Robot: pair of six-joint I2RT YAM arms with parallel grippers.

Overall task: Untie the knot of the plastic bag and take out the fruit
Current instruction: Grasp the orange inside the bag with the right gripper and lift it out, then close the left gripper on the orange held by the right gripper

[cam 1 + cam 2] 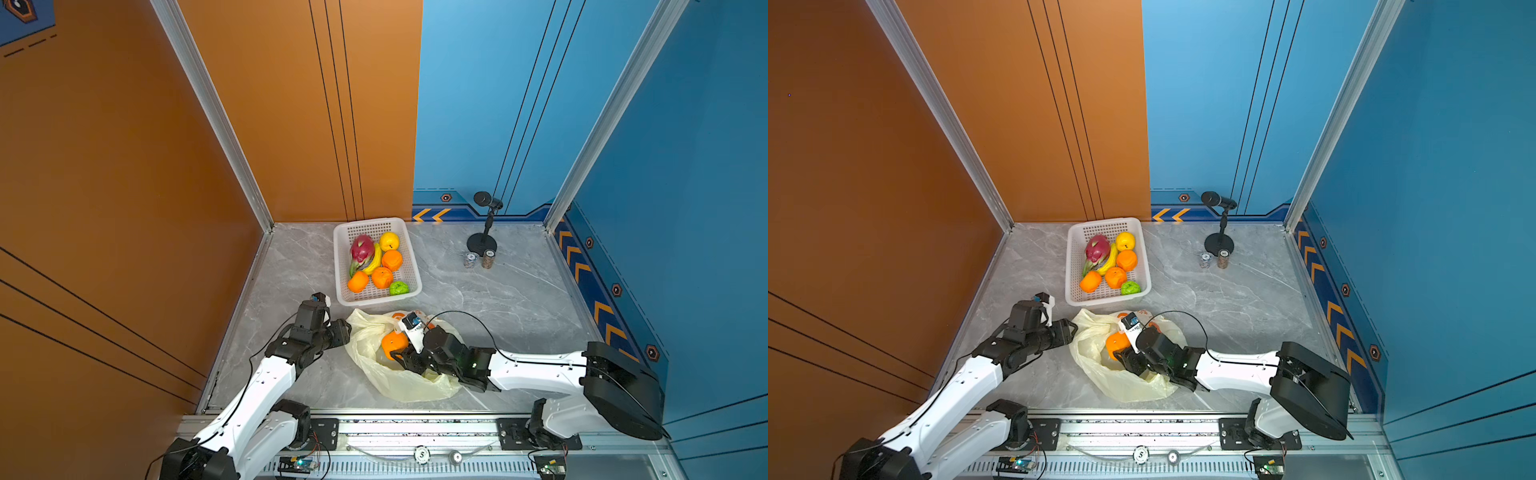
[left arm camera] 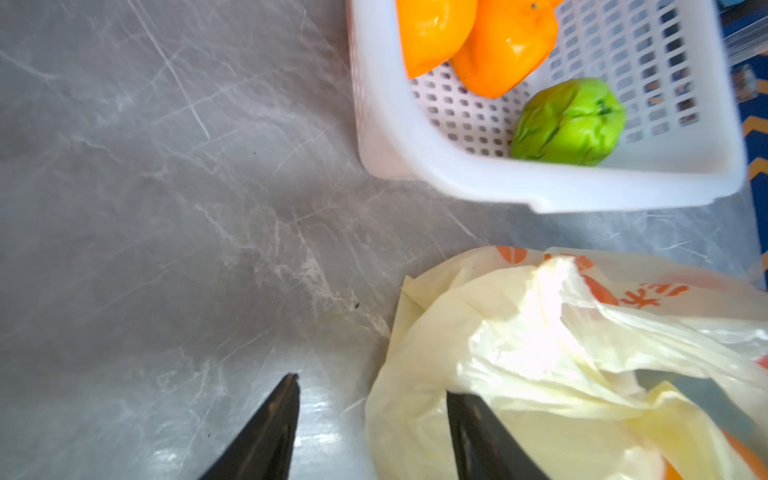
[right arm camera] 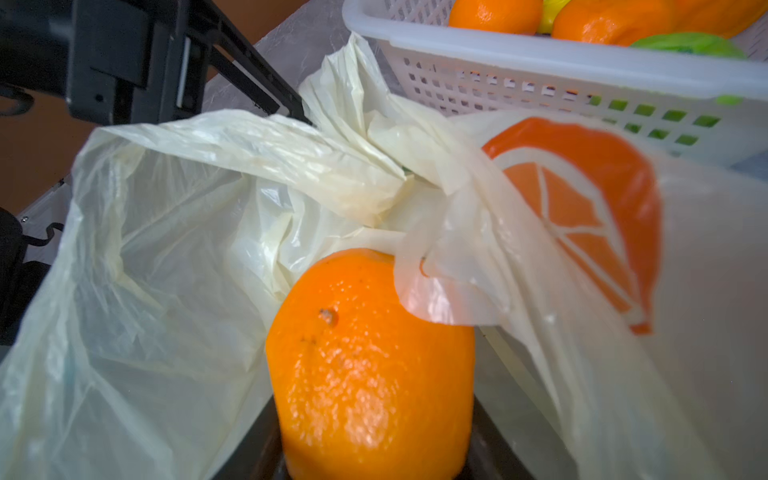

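Observation:
The pale-yellow plastic bag (image 1: 405, 384) (image 1: 1129, 386) lies crumpled near the table's front with its mouth open. The knot is out of view. My right gripper (image 1: 397, 354) (image 3: 370, 440) reaches into the mouth and is shut on an orange (image 1: 394, 344) (image 3: 365, 365), part of the fruit, held just above the plastic. My left gripper (image 1: 348, 332) (image 2: 372, 385) is open at the bag's left edge (image 2: 415, 415). One finger is over the marble, the other against the plastic, and they pinch nothing.
A white perforated basket (image 1: 382, 297) (image 2: 540, 191) stands just behind the bag. It holds a dragon fruit (image 1: 362, 249), a yellow fruit (image 1: 389, 241), three oranges, a green fruit (image 1: 399, 288) and a banana (image 1: 376, 259). A microphone stand (image 1: 483, 239) and two small jars (image 1: 470, 260) are at the back right.

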